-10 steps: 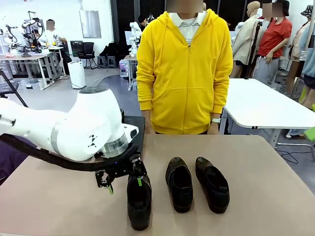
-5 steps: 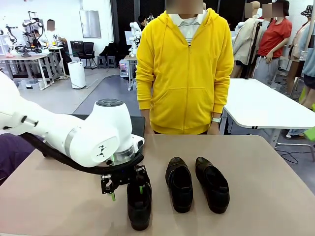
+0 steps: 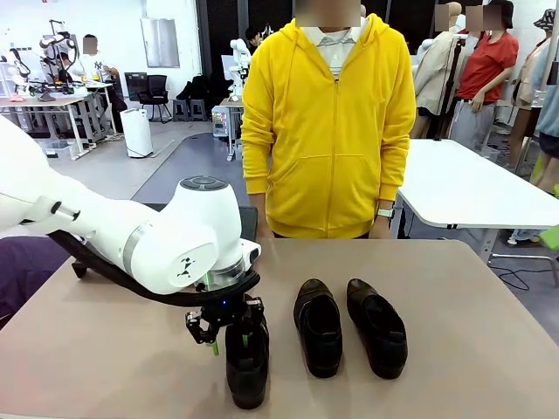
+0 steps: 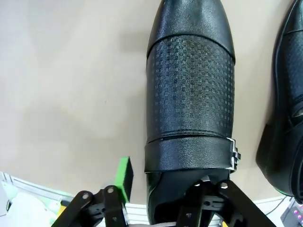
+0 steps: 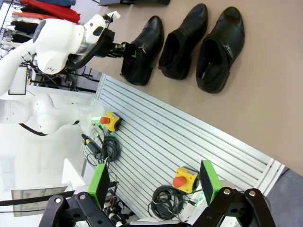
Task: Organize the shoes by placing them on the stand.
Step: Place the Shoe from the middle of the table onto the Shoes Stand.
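The left black two-finger gripper (image 3: pixel 231 342) sits at the heel of a black leather slip-on shoe (image 3: pixel 247 371) on the beige table (image 3: pixel 105 349). One green pad (image 4: pixel 124 176) stands just clear of the shoe's side. The other finger is inside the shoe's opening, and the gripper is closing but not gripping yet. A second matching shoe (image 3: pixel 319 327) and a third shoe (image 3: pixel 377 327) lie to its right. A flat black stand (image 3: pixel 249 225) is mostly hidden behind the arm. The right gripper (image 5: pixel 154 178) hangs wide apart, empty.

Middle shoe (image 3: pixel 318 327) is shiny black, same for the right shoe (image 3: pixel 376 327) beside it. The left shoe (image 4: pixel 189 94) on its other side has a tiny embossed grid pattern. Beige table (image 3: pixel 472 297), yellow hoodie (image 3: pixel 327 131), green pads (image 4: pixel 124 177).
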Tool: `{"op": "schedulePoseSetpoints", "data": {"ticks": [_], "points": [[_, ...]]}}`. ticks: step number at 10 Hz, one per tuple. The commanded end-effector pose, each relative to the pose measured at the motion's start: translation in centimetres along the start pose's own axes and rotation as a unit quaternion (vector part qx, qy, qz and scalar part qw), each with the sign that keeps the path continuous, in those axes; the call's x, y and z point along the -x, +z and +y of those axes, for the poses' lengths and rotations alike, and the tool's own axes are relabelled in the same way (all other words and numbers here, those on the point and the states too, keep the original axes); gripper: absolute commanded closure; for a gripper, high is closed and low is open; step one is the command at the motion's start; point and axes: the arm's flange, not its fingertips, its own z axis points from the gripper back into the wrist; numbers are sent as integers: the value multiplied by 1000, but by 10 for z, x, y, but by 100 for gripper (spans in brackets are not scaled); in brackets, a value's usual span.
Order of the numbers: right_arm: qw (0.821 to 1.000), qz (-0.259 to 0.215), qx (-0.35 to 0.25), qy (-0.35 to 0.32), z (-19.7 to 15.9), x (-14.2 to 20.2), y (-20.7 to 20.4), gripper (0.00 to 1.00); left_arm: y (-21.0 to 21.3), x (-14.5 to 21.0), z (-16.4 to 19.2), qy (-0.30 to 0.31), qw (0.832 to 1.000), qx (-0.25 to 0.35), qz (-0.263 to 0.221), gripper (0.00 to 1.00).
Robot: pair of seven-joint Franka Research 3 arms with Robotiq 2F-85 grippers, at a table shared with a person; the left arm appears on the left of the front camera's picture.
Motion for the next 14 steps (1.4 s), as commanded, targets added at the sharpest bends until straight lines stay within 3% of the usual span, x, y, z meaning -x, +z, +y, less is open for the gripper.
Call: {"op": "schedulePoseSetpoints", "data": {"ticks": [1, 8, 10, 12, 14], "points": [[1000, -1, -6, -6, 4, -1, 3, 0, 0, -2, -5, 7, 1000, -10, -13, 100], [1000, -1, -6, -6, 4, -1, 3, 0, 20, 13, -2, -5, 998, 3, -55, 100], [1000, -1, -6, -6, 4, -1, 3, 0, 40, 24, 2, -73, 995, 19, -72, 100], [1000, -1, -6, -6, 4, -1, 3, 0, 77, 55, 15, -228, 965, 44, -122, 100], [1000, -1, -6, -6, 4, -1, 3, 0, 90, 81, 27, -262, 950, 51, -162, 100]]}}
